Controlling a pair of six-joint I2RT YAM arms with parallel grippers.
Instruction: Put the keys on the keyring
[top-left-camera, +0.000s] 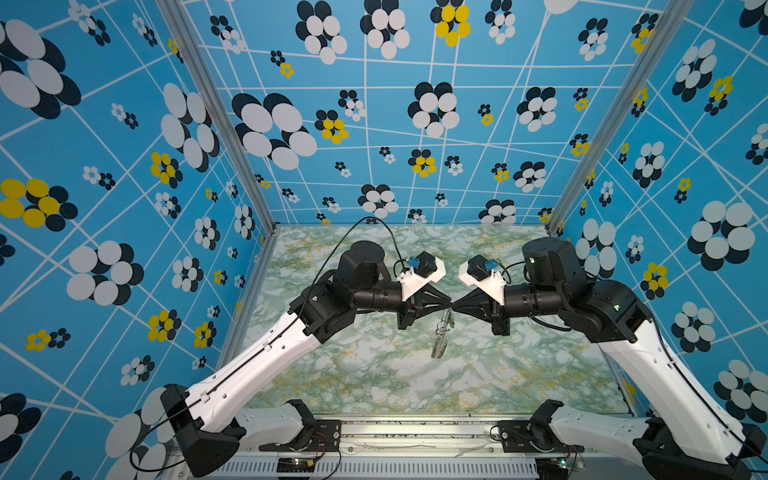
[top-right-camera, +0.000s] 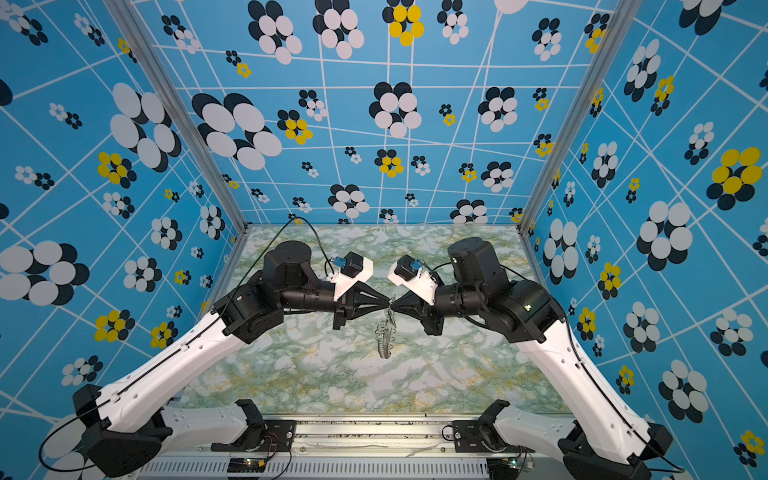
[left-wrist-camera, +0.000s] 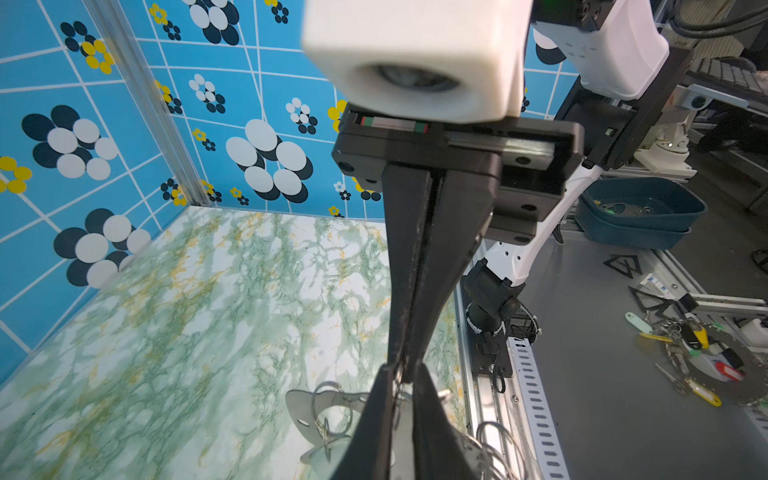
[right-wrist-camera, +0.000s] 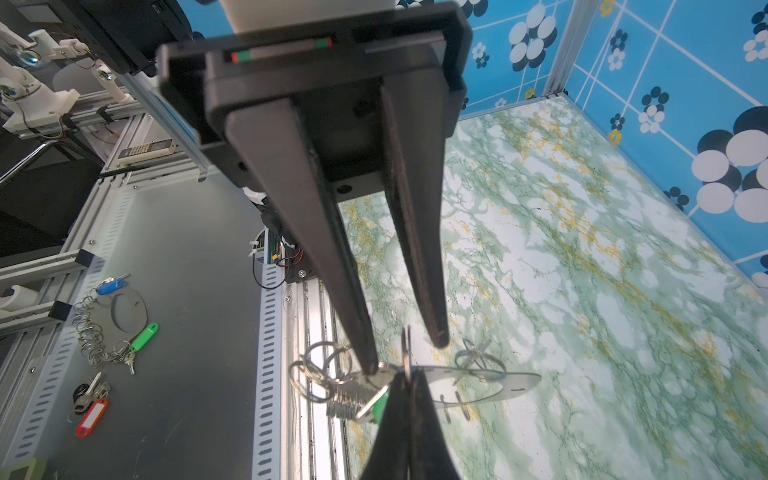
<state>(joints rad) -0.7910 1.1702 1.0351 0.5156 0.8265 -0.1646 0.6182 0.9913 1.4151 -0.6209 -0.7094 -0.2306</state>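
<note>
In both top views my two arms meet tip to tip above the middle of the marbled table. The keyring (top-left-camera: 439, 338) hangs in the air just below the tips. My left gripper is shut on the keyring, pinching a wire loop that stands edge-on beside the flat grey band (right-wrist-camera: 511, 380). My right gripper faces it with jaws a little apart, one on each side of the left tips. One right fingertip sits against the loops near the key. The green key (right-wrist-camera: 380, 405) hangs beside a stack of loops (right-wrist-camera: 347, 399). The band (left-wrist-camera: 303, 409) also shows in the left wrist view.
The marbled table (top-left-camera: 374, 374) has blue patterned walls on three sides and a slotted metal rail (right-wrist-camera: 270, 374) along the front. Outside, on a grey bench, lie other key bunches with coloured tags (right-wrist-camera: 104, 332) and a blue bin (left-wrist-camera: 640, 212).
</note>
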